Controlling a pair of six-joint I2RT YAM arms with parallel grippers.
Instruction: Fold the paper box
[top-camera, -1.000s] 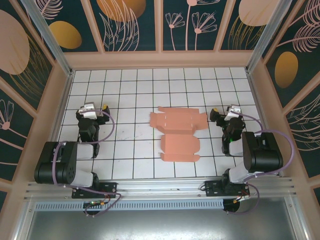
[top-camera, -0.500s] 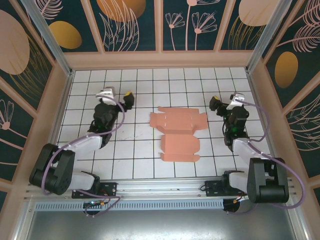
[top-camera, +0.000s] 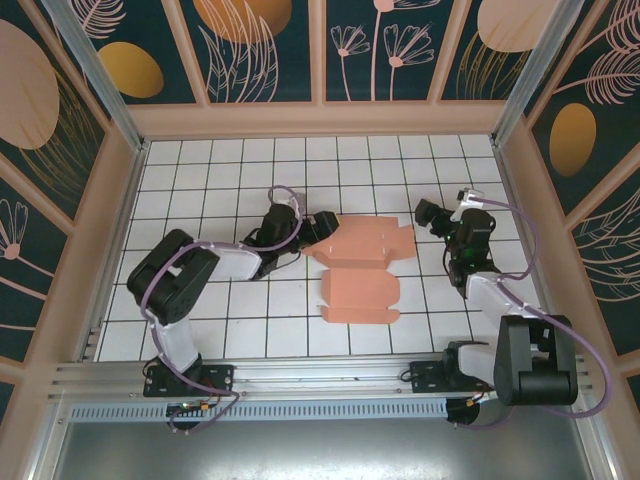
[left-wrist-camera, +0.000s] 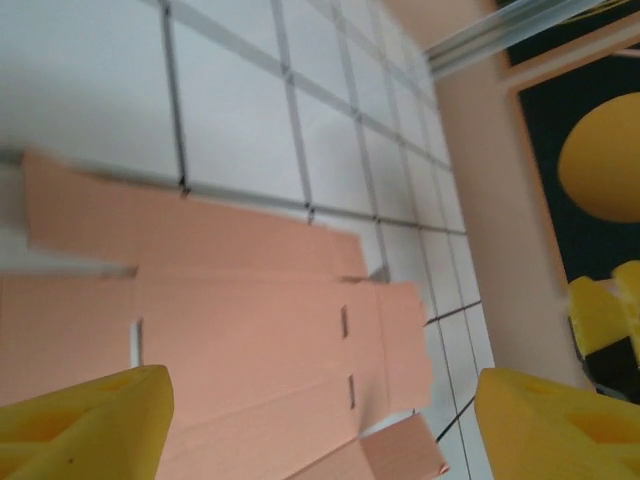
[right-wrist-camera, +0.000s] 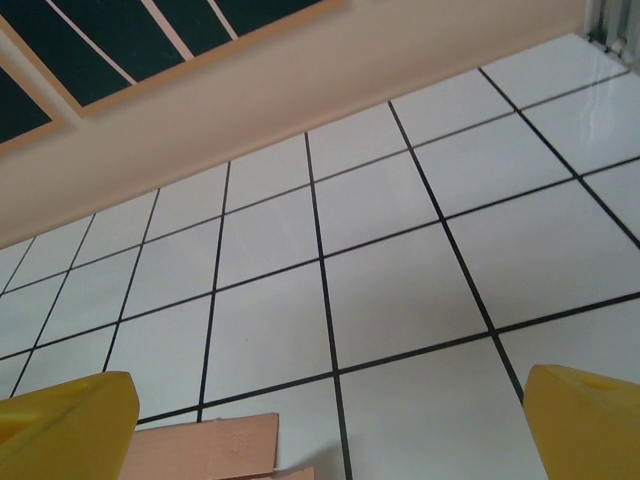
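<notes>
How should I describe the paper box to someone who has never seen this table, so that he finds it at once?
Start from the white tiled table with black grid lines. Near its middle, between the left arm and the right arm, lies the paper box, an unfolded flat blank. It is the one salmon-pink card with flaps and tabs, against white tiles.
</notes>
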